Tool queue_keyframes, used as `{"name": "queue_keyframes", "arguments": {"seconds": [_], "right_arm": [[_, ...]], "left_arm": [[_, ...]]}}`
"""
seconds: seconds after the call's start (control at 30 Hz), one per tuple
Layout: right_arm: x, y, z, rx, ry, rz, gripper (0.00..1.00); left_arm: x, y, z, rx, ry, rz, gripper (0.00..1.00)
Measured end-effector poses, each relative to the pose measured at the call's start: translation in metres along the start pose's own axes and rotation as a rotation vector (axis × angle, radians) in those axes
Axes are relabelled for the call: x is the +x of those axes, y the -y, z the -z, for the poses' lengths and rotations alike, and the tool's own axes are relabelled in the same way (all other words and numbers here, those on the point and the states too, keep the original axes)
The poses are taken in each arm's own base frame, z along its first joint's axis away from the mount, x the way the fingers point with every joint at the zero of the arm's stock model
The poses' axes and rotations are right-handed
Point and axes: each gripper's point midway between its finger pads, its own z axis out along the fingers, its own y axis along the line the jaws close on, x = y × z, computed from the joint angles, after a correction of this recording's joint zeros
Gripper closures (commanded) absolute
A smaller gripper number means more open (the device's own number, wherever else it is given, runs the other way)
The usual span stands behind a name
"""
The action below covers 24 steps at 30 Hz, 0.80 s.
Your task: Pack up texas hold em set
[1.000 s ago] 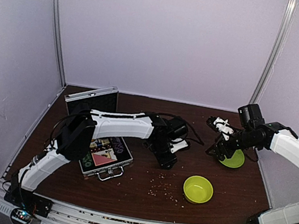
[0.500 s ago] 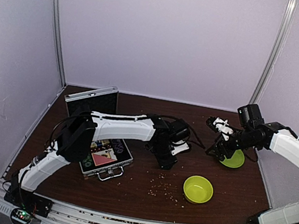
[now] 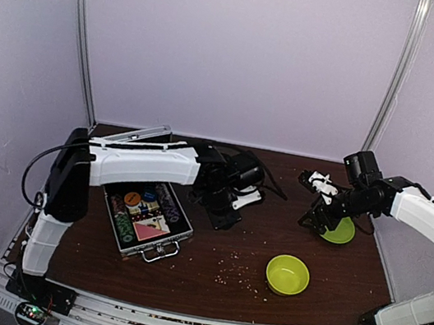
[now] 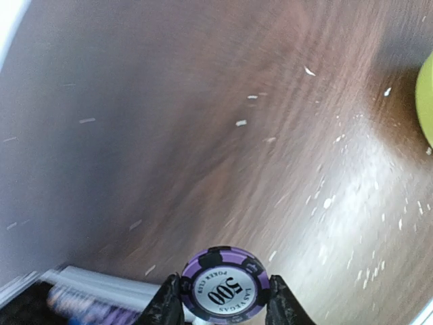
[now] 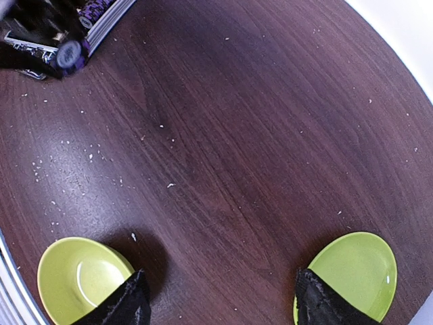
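The small silver aluminium case [image 3: 171, 240] lies open to the left of my left gripper [image 3: 221, 218], and its black-lined tray already holds round buttons, a row of striped chips and a card deck. I judge the packing well along but not finished. The left fingers [image 4: 169, 306] are clamped on one purple-and-black striped poker chip marked 500 [image 4: 225, 291], gripped by its edges. It hangs above the dark brown wooden table [image 3: 333, 265], with the case corner just below and left of the fingers in the wrist view. That chip has yet to go in, and the lid is not yet closed.

My right gripper [image 5: 220, 281] hangs spread with nothing between its fingers. The lime-green bowl [image 5: 78, 277] sits by its left finger and the lime-green plate [image 5: 355, 271] by its right. Both look empty to me.

My left arm covers most of the raised lid and the far part of the tray, so I cannot count what is stowed. The left wrist view is blurred. Pale specks dot the wood, and I see no other loose piece.
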Motion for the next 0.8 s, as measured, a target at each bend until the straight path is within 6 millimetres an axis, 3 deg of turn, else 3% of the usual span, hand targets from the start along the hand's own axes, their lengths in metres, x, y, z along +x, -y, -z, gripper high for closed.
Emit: {"name": "queue_keyframes", "arguments": {"seconds": [0.1,0.2,0.3,0.4,0.47,0.8], "right_arm": [[0.0,0.0,0.0,-0.001,-0.002,-0.001,0.26],[0.001,-0.001,0.0,-0.002,-0.003,-0.001,0.26],[0.001,-0.001,0.0,-0.003,-0.004,-0.001,0.26],[0.001,-0.001,0.0,-0.004,-0.005,-0.002,0.26],[0.001,-0.001,0.0,-0.004,-0.005,-0.002,0.26],[-0.002,0.001,0.002,0.0,0.002,0.001,0.26]], "left_arm": [[0.01,-0.019,0.038,-0.071,0.035,0.014,0.79],[0.038,-0.042,0.055,-0.155,0.006,0.028,0.78],[0.073,-0.058,0.046,-0.218,-0.08,0.033,0.78],[0.107,-0.063,0.028,-0.238,-0.179,0.024,0.79],[0.119,-0.062,0.022,-0.239,-0.212,0.015,0.78],[0.123,-0.067,0.007,-0.276,-0.236,0.002,0.78]]}}
